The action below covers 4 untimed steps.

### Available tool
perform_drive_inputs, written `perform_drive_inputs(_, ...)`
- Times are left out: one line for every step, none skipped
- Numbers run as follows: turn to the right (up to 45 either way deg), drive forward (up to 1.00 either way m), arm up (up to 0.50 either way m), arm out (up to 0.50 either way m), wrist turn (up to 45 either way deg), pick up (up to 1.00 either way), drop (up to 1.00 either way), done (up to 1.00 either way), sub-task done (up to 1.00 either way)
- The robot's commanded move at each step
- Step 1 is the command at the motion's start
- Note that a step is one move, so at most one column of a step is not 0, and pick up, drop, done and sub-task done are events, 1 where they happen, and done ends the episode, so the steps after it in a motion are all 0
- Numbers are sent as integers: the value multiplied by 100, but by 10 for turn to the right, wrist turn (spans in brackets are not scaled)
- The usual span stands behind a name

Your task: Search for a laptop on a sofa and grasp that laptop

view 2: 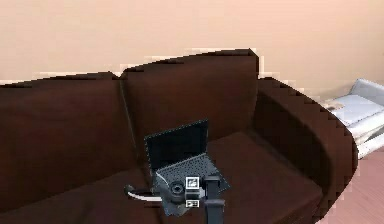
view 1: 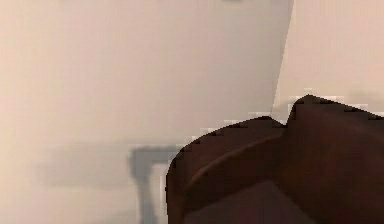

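Note:
An open dark laptop [view 2: 180, 152] lies on the seat of a dark brown sofa [view 2: 70, 120] in the arm side view, its screen upright and facing out toward the seat's front. The gripper [view 2: 140, 190] sits at the laptop's near edge, its dark body beside two white marker squares [view 2: 190, 184]. The arm bar [view 2: 215, 207] rises from the bottom edge. I cannot tell whether the gripper holds anything, since the laptop and the seat lie right behind it. The sofa's end [view 1: 280, 165] fills the forward view's lower right.
A beige wall [view 2: 190, 30] runs behind the sofa. The sofa's armrest [view 2: 310, 130] curves round at the arm side view's right, with a white and grey piece of furniture [view 2: 358, 105] beyond it. Pale wall spreads across the forward view's left.

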Motion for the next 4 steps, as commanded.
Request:
perform_drive_inputs(0, 0, 0, 0, 210, 0, 0, 0, 0)
perform_drive_inputs(0, 0, -30, 0, 0, 0, 0, 0, 0)
perform_drive_inputs(0, 0, 0, 0, 0, 100, 0, 0, 0)
perform_drive_inputs(0, 0, 10, 0, 0, 0, 0, 0, 0)
